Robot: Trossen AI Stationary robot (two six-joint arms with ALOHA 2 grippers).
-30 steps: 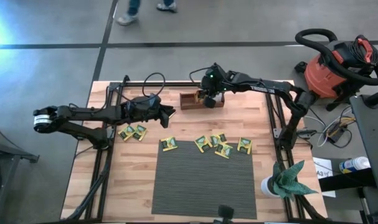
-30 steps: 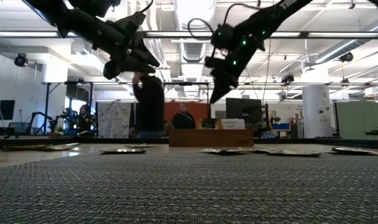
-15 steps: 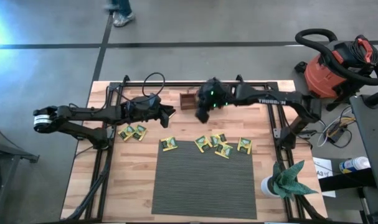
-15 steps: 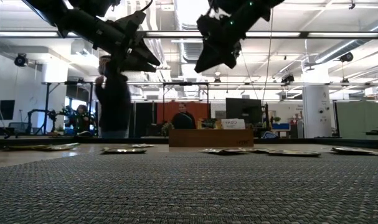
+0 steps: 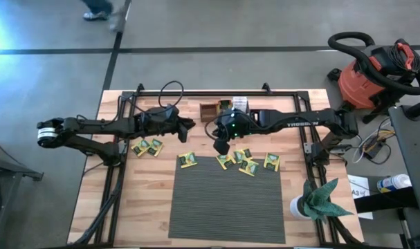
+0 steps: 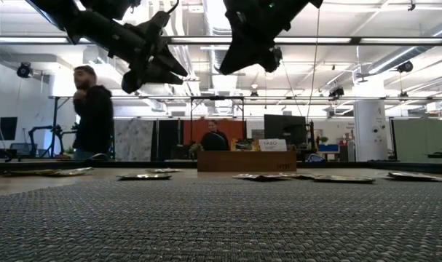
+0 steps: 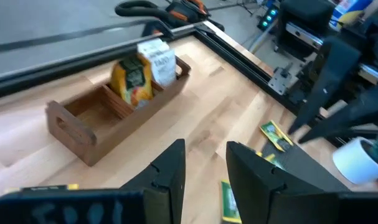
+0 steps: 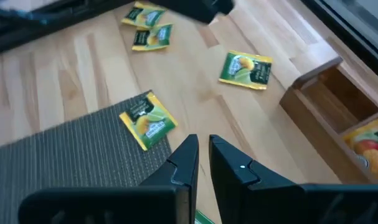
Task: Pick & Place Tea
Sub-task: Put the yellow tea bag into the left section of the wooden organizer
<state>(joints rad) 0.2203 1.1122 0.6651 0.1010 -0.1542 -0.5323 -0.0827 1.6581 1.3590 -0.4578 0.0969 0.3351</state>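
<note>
Several yellow-green tea sachets lie flat on the wooden table: two (image 5: 148, 146) at the left, one (image 5: 189, 160) on the mat's far edge, and a cluster (image 5: 248, 161) right of centre. The brown wooden tray (image 5: 210, 111) stands at the far middle, with an orange sachet (image 7: 132, 78) and a white sachet (image 7: 160, 62) upright in it. My right gripper (image 5: 221, 146) hangs above the table between tray and cluster, slanting down, shut to a thin slit with nothing in it (image 8: 204, 158). My left gripper (image 5: 190, 124) waits in the air left of the tray, open and empty (image 7: 204, 168).
A dark ribbed mat (image 5: 227, 200) covers the near middle of the table. A black frame rail (image 5: 308, 131) runs along each side. A potted plant (image 5: 317, 200) stands at the near right corner, and a red vacuum (image 5: 376, 76) stands off the table. A person (image 6: 93, 113) walks behind the table.
My right gripper has left the tray and swung toward the table's near edge and a little left, rising and rolling about its own axis. It now hangs over the sachets beside the mat's far edge. The sachets on the table have not moved.
</note>
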